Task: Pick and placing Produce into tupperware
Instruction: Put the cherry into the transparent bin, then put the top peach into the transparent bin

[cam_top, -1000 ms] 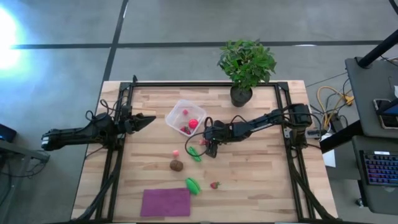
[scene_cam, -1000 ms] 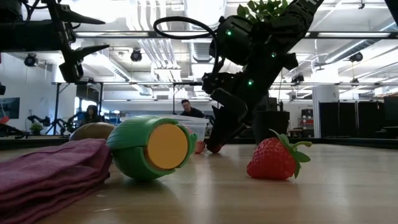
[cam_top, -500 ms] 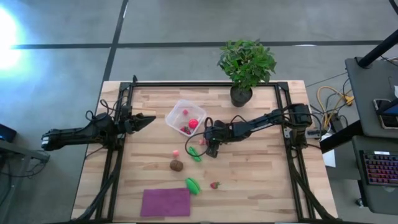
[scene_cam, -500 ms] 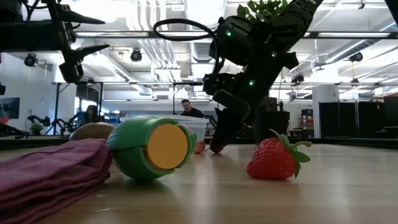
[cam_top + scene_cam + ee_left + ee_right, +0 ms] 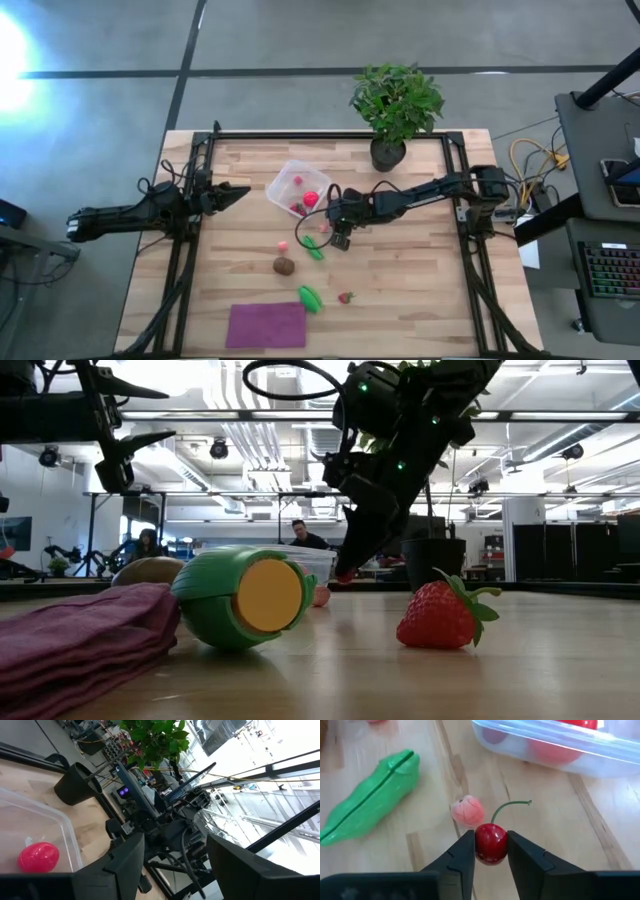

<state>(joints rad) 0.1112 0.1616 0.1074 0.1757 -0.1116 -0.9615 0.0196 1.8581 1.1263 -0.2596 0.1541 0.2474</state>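
My right gripper (image 5: 338, 238) is shut on a small red cherry (image 5: 491, 843) a little above the table, near the clear tupperware (image 5: 298, 188). The tub holds a pink-red ball (image 5: 311, 199) and dark red bits. On the wood lie a green pod (image 5: 314, 247), a second green piece (image 5: 310, 298), a brown oval (image 5: 284, 265), a strawberry (image 5: 346, 297) and pink bits (image 5: 283, 245). One pink bit (image 5: 467, 811) lies just left of the cherry. My left gripper (image 5: 240, 192) waits open, left of the tub and above the table. My right gripper pinches the cherry's round red body (image 5: 491, 851) between its two fingers (image 5: 462, 852), with one finger on each side. The fingers slant down from the table's right side. The cherry is lifted clear of the wood, and its green stem (image 5: 510, 806) sticks out free beyond the fingertips.
A potted plant (image 5: 395, 105) stands at the far edge, behind the right arm. A purple cloth (image 5: 266, 325) lies at the near edge. Bare wood shows right of the strawberry and left of the brown oval.
My right gripper has risen from the table with the cherry between its fingers. The cherry is now clear of the wood. The pink bit and the green pod have stayed where they lay.
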